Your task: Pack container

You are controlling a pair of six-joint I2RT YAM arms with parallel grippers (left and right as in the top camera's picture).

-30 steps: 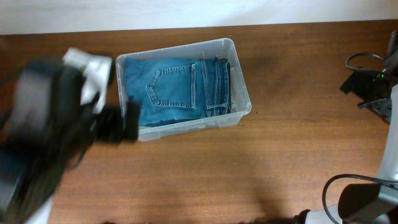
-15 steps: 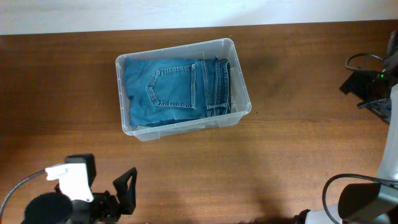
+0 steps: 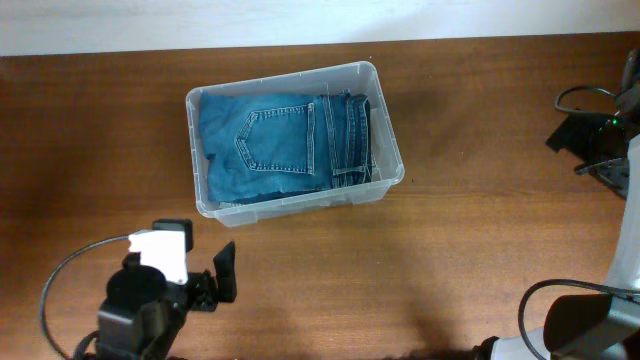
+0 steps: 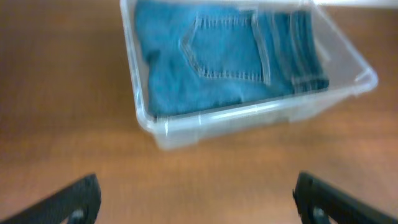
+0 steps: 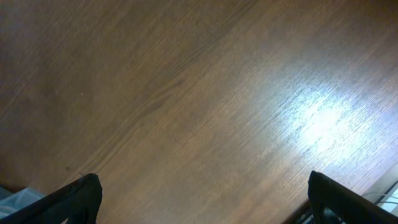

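The container (image 3: 393, 150), a clear plastic tub, stands at the back middle of the table with folded blue jeans (image 3: 280, 145) lying flat inside, back pocket up. In the left wrist view the container (image 4: 261, 114) and the jeans (image 4: 230, 56) are ahead of my left gripper. My left gripper (image 3: 215, 283) is open and empty, high over the table in front of the container's left end; its fingers (image 4: 74, 199) stand wide apart. My right gripper (image 3: 578, 137) is at the far right edge, open and empty over bare wood (image 5: 199, 112).
The table is dark brown wood (image 3: 450, 250). Black cables (image 3: 580, 95) lie at the right edge near the right arm. A cable loops from the left arm (image 3: 60, 290) at the front left. A pale wall runs along the back.
The left arm has pulled away from the container's left end to the front left of the table, then shifted slightly back toward the container. The container, jeans and right arm have not moved.
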